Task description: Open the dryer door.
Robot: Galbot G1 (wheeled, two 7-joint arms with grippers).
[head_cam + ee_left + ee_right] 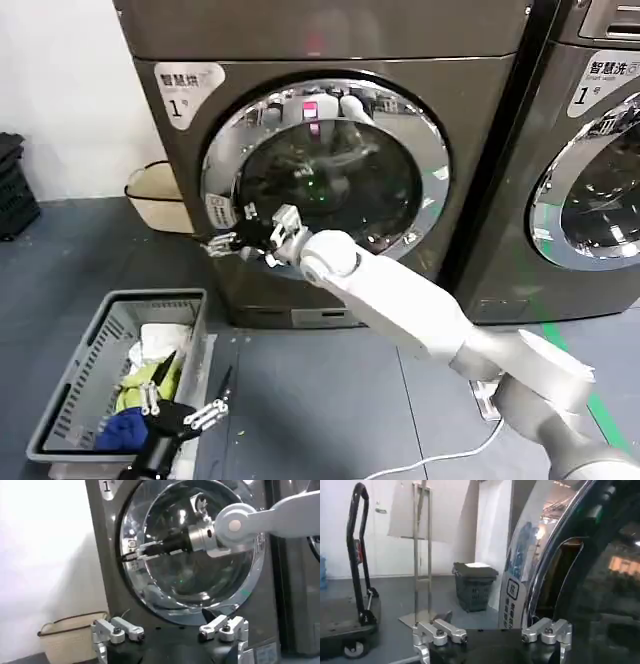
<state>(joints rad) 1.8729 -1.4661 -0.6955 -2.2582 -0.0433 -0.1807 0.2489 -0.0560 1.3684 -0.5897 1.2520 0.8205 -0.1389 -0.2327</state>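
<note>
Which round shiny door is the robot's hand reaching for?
The dryer door on the machine whose label shows "1", left of its neighbour. The right gripper is at its left rim; the neighbour's door has no gripper near.

The dryer is dark grey-brown with a white corner label printed in black, and the dryer door set in it has a shiny chrome rim around dark tinted glass. Beside the dryer stands a cream basket with a dark rim. In front of the dryer, a grey slatted laundry basket holds white, yellow-green and blue cloth on a dark grey floor.
</note>
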